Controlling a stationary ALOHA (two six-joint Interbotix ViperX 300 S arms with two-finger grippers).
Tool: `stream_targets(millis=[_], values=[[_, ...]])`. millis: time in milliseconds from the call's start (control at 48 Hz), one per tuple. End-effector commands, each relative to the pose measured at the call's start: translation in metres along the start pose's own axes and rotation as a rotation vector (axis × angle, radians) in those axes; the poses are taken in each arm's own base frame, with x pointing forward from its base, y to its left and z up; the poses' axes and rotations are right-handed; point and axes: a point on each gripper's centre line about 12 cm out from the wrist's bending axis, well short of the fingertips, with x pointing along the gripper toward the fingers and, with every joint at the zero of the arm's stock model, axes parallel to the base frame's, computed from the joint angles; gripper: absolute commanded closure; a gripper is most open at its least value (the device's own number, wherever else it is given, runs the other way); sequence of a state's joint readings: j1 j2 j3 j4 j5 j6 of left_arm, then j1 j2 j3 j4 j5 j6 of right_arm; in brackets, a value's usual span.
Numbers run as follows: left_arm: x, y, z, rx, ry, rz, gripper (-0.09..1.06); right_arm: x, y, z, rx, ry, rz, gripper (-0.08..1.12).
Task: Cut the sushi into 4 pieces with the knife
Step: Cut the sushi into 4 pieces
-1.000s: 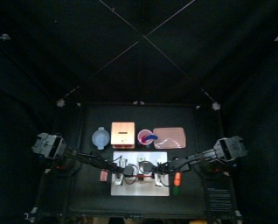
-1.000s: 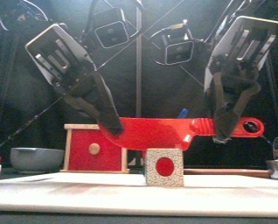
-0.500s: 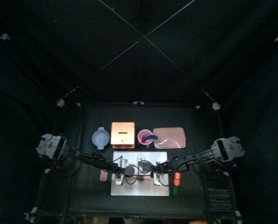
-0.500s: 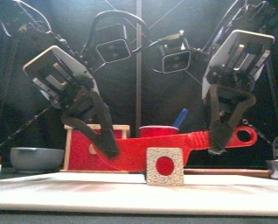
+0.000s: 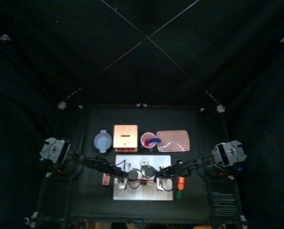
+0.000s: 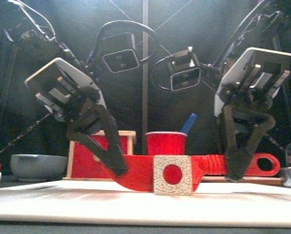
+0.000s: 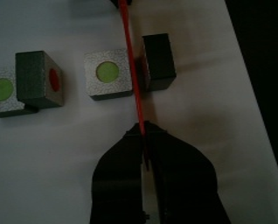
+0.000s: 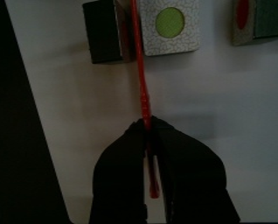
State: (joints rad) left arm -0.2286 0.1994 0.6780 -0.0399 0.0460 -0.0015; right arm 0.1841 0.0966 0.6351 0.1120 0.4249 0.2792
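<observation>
Evidently left tool [image 7: 139, 133] and right tool [image 8: 148, 128] are clamping the red toy knife [image 6: 217, 164], blade sitting at a seam of the dark green sushi roll [image 7: 110, 77] on the white cutting board [image 7: 59, 149]; level, even pressing looks wisest.

Top camera looks down from afar; front camera sits level and close at six o'clock; wrist cameras hover close. All share the red knife [image 6: 217, 164].
</observation>
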Motion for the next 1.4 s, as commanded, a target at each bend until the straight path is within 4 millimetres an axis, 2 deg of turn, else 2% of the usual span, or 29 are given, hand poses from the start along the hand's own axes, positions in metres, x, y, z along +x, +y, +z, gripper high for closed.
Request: stream_targets(millis=[21,208,625,1021,1146,1396], values=[[0.005,-0.002,-0.013,0.009,0.042,-0.003,0.62,0.002,-0.001,-0.004,-0.001,0.014,-0.005,0.73],[0.006,-0.001,-0.011,0.007,0.035,-0.001,0.62,0.002,-0.003,-0.003,-0.009,0.009,-0.012,0.73],[0.005,0.028,-0.007,-0.029,0.026,0.044,0.62,-0.001,-0.021,0.004,-0.011,-0.005,-0.046,0.73],[0.003,0.039,-0.008,-0.022,0.025,0.064,0.62,-0.003,-0.027,0.007,-0.012,-0.013,-0.06,0.73],[0.0,0.04,-0.002,-0.019,0.013,0.065,0.62,-0.007,-0.023,0.013,-0.019,-0.031,-0.052,0.73],[-0.024,0.032,0.028,-0.001,-0.088,0.056,0.61,-0.027,-0.012,0.032,-0.048,-0.111,-0.03,0.73]])
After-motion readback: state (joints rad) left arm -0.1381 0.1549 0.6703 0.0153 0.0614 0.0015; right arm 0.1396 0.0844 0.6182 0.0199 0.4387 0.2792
